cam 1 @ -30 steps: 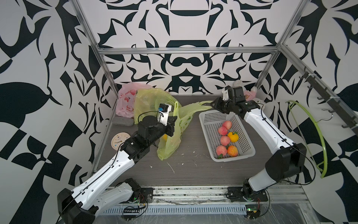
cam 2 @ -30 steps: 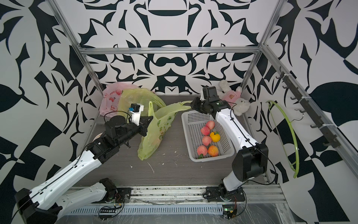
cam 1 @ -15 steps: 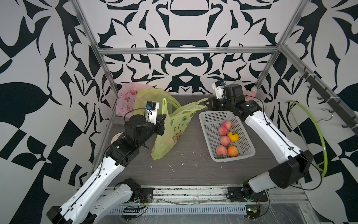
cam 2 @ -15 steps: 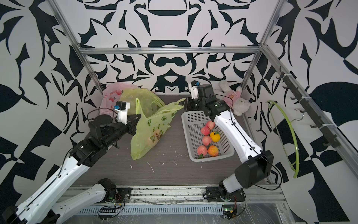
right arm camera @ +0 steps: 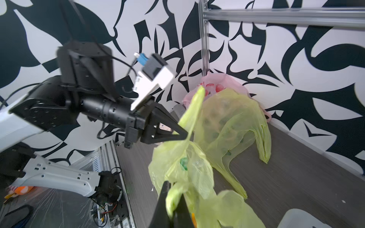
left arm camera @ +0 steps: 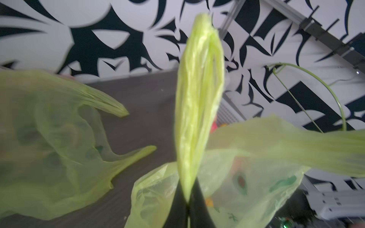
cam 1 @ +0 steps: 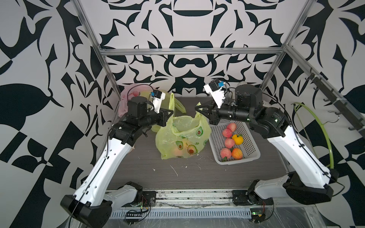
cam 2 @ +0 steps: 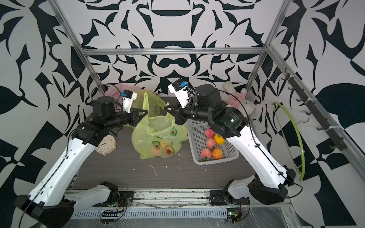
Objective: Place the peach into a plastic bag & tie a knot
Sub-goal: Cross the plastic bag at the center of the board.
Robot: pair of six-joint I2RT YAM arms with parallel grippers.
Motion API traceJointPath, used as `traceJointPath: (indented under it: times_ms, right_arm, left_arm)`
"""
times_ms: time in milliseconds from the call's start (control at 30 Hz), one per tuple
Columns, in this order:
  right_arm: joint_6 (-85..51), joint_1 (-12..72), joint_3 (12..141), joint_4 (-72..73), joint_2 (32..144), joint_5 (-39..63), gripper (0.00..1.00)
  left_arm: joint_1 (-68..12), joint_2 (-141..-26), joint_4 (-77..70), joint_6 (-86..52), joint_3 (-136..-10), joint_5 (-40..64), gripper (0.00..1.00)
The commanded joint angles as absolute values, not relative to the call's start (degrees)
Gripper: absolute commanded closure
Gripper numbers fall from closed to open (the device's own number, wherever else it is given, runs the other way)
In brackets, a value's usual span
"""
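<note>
Left wrist view shows my left fingers (left arm camera: 178, 209) clenched on one handle (left arm camera: 197, 98) of the plastic bag (cam 1: 182, 136), a gathered, pleated strip of thin yellow-green film standing up from the pinch. Right wrist view has the right fingers (right arm camera: 163, 205) likewise clamped on the opposite handle (right arm camera: 173, 197). In both top views the bag hangs open-mouthed between the two arms. Its bottom is slumped on the worktop (cam 1: 158, 177), just beside the white mesh basket (cam 1: 218, 129). The peach (cam 1: 178, 151) sits low inside, an orange-pink blur through the translucent, avocado-printed film.

I judge the load light, but the round fruit will roll and swing the sack if I jerk it. The film is soft, slick and stretchy and holds no shape, so it may creep out of a pinch or tear under a hard pull. The bunched handles are the right place to hold. They are several layers thick and look long enough to cross and loop for the knot. A second green bag (right arm camera: 227, 122) lies behind, and I must not snag it.
</note>
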State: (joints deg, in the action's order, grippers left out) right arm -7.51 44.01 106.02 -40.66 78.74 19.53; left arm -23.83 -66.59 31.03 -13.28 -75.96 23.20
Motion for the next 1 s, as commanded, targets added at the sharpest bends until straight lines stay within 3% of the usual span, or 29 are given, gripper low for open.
traceJointPath:
  times_ms: [0,233,967]
  right_arm:
    - [-7.5,44.1,102.1,-39.8,80.5,23.0,1.00]
    - [-11.0,44.0,92.7,-32.0,82.6,25.5,1.00]
    - [-14.1,42.0,99.3,-32.7,88.7,29.6,1.00]
  left_arm:
    - [-23.7,-67.3,30.4,-15.4,-73.9,37.9,1.00]
    - [-23.8,-69.9,27.4,-15.2,-68.6,43.1,1.00]
    - [-24.9,-75.8,27.6,-10.8,-73.5,41.2,1.00]
